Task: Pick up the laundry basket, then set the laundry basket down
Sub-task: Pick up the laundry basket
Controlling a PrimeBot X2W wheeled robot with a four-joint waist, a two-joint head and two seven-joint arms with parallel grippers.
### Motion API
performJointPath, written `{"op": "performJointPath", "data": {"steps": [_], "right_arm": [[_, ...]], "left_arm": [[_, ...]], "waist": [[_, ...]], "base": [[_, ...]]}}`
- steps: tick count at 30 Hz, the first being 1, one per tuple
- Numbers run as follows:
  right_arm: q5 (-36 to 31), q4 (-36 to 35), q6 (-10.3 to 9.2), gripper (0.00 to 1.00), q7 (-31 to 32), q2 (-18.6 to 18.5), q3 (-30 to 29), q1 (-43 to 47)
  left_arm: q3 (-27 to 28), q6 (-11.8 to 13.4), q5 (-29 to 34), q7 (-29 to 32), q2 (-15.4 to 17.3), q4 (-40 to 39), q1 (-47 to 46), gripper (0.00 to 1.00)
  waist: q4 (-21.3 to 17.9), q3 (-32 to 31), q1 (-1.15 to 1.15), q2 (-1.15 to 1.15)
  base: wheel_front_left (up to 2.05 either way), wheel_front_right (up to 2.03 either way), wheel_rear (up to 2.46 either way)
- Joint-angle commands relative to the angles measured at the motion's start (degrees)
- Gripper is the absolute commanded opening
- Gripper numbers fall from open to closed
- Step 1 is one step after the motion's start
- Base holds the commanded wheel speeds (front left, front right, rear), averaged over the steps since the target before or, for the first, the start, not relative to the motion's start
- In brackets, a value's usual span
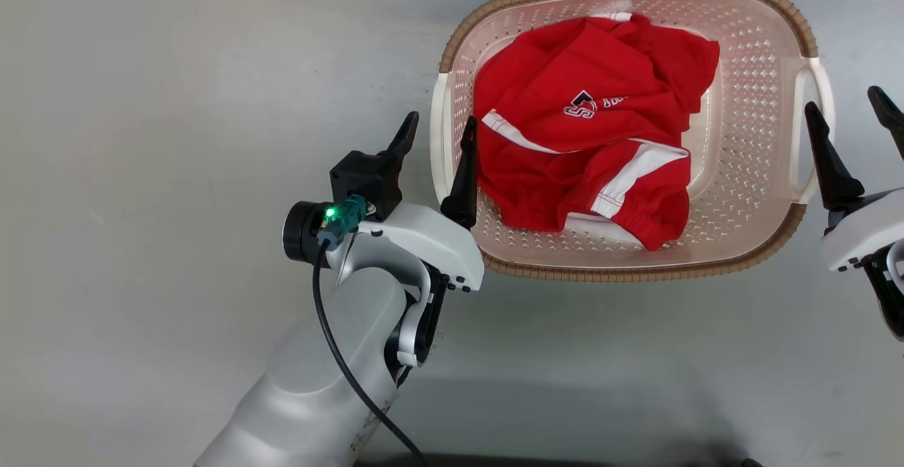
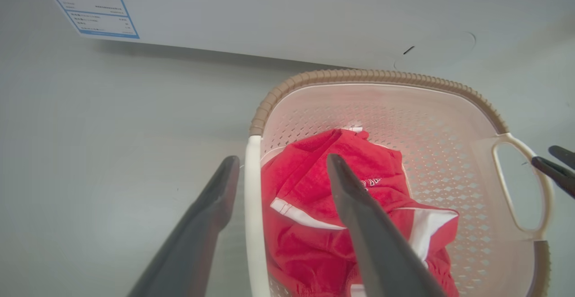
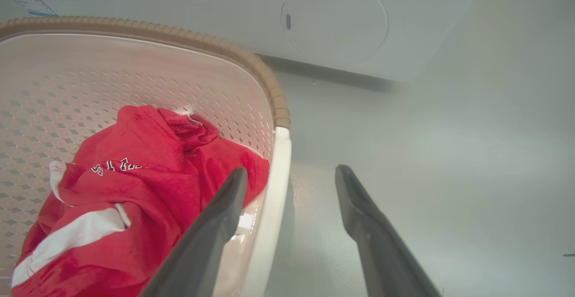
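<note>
Head view: a smooth, matte grey floor [image 1: 176, 170] is spreading under everything. In the left wrist view a flat white appliance panel [image 2: 269, 14] is standing behind the basket, carrying a blue-edged printed label [image 2: 90, 5]. The right wrist view is showing a round, flush cap [image 3: 334, 18] set into the same panel.

The laundry basket [image 1: 748, 99] is sitting on the floor just in front of the robot, towards its right. It is a rounded rectangle of pale pink-beige plastic. Its walls are pierced with rows of small diamond holes and its brown rim is ribbed like weave. A crumpled red garment [image 1: 586, 149] of soft cloth, with white stripes and white lettering, is lying inside.

The left arm [image 1: 339, 382], a pale glossy shell with a black cable [image 1: 339, 354] trailing along it, is reaching up from the lower edge. The left gripper [image 1: 441, 119] is straddling the white left handle [image 1: 439, 142], one dark tapered finger outside it and one inside the basket. The jaws are standing wide and are not closing on the handle. The right gripper [image 1: 842, 97] is bracketing the white right handle [image 1: 823, 92] in the same way, its jaws also standing wide. Whether any finger is touching the plastic cannot be told.
</note>
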Motion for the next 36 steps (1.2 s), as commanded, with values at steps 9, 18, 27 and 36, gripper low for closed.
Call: {"op": "performJointPath", "data": {"steps": [9, 18, 27, 36], "right_arm": [[0.70, -1.10, 0.23, 1.00, -0.80, -1.83, 1.47, 0.21], [0.68, 0.40, 0.23, 1.00, -0.80, -1.46, 3.24, -0.54], [1.54, 3.88, 0.23, 1.00, -0.80, -0.31, 6.16, -2.12], [3.35, 7.22, 0.23, 1.00, -0.80, 0.67, 8.85, -5.24]], "left_arm": [[0.64, 0.62, -1.72, -0.60, 0.76, 1.15, -1.75, 1.00], [-1.09, 0.50, -3.23, -0.60, 0.76, 2.88, -3.23, 1.00], [-5.23, 0.85, -5.69, -0.60, 0.76, 6.64, -5.68, 1.00], [-8.19, 1.66, -9.09, -0.60, 0.76, 10.55, -8.48, 1.00]], "waist": [[0.00, 3.78, 0.00, 0.00], [0.00, 5.63, 0.00, 0.00], [-0.11, 5.36, 0.00, 0.00], [-0.57, 5.19, 0.00, 0.00]], "base": [[0.00, 0.00, 0.00], [0.00, 0.00, 0.00], [0.00, 0.00, 0.00], [0.00, 0.00, 0.00]]}}
